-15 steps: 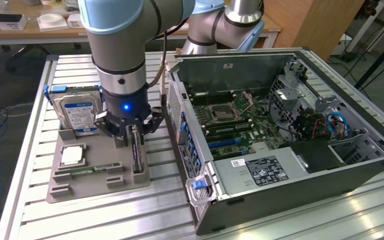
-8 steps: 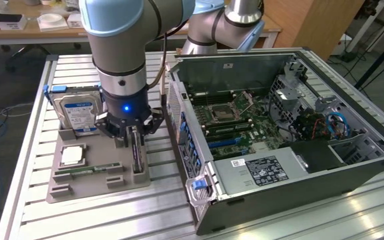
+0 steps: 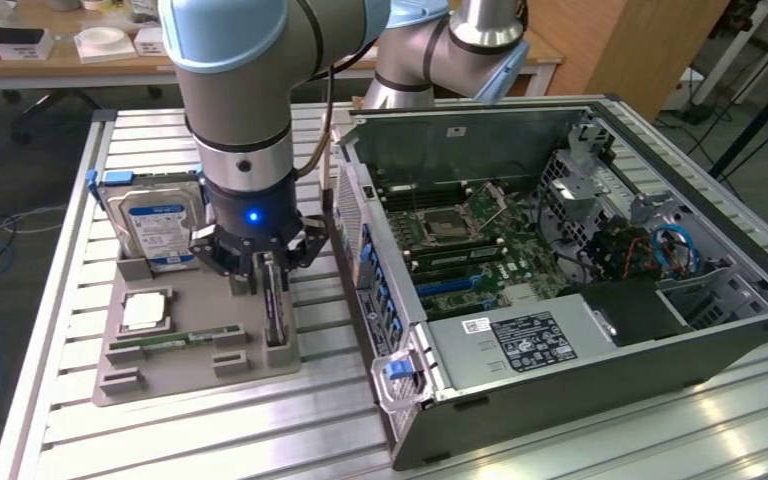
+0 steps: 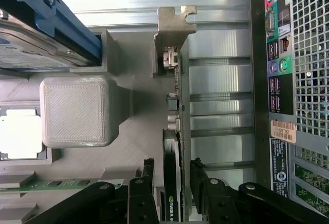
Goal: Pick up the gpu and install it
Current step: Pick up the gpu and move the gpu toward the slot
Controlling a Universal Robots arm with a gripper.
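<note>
Gripper [image 4: 173,175] hung low over the gray tray [image 3: 171,378], fingers [image 4: 149,175] spread and straddling the upright gpu [image 4: 177,126], with the open computer case [image 3: 584,395] on the exterior view's right.

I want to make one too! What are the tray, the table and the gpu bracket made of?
Tray: probably printed plastic, matte gray, fine layer lines. Table: likely aluminium, silvery ribbed slats with a sheen. Gpu bracket: seemingly sheet metal, thin, dull silver.
</note>
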